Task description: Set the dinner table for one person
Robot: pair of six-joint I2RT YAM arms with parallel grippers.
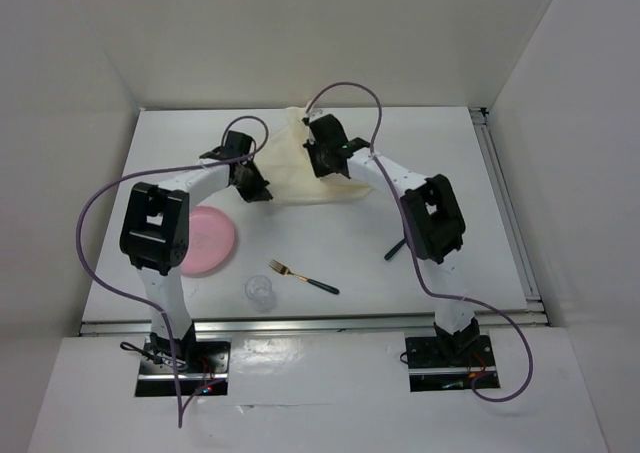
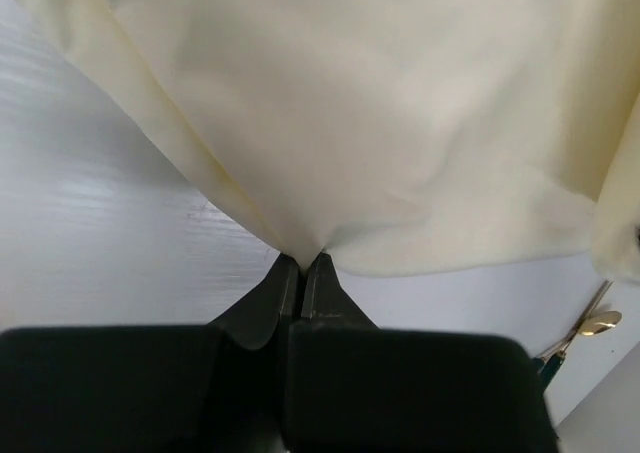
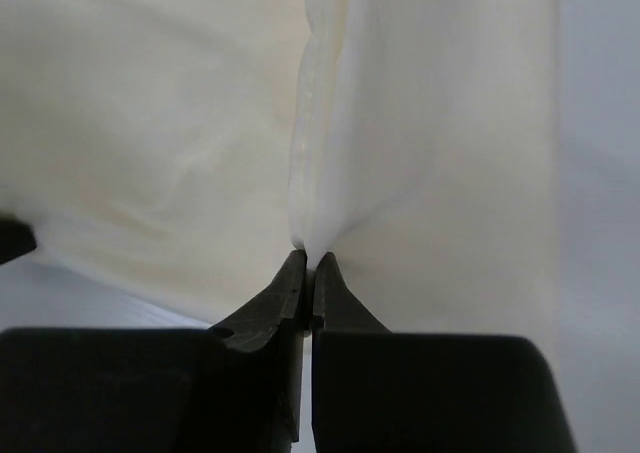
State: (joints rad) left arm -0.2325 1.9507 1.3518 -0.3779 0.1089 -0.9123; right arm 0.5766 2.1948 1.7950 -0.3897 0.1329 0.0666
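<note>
A cream cloth placemat (image 1: pixel 295 168) lies rumpled at the back middle of the white dinner table (image 1: pixel 450 173). My left gripper (image 1: pixel 262 193) (image 2: pixel 302 260) is shut on the placemat's (image 2: pixel 380 123) near-left edge, and the cloth bunches into folds at the jaw tips. My right gripper (image 1: pixel 314 161) (image 3: pixel 308 256) is shut on a raised fold of the placemat (image 3: pixel 150 143) further back. A pink plate (image 1: pixel 207 239), a gold fork with a dark handle (image 1: pixel 302 276) and a clear glass (image 1: pixel 260 291) rest nearer the front.
A dark slim handle (image 1: pixel 396 249) pokes out from under the right arm. A gold spoon (image 2: pixel 598 323) lies near the placemat's corner. Metal rails (image 1: pixel 510 213) run along the table's right and front edges. White walls enclose the back and sides.
</note>
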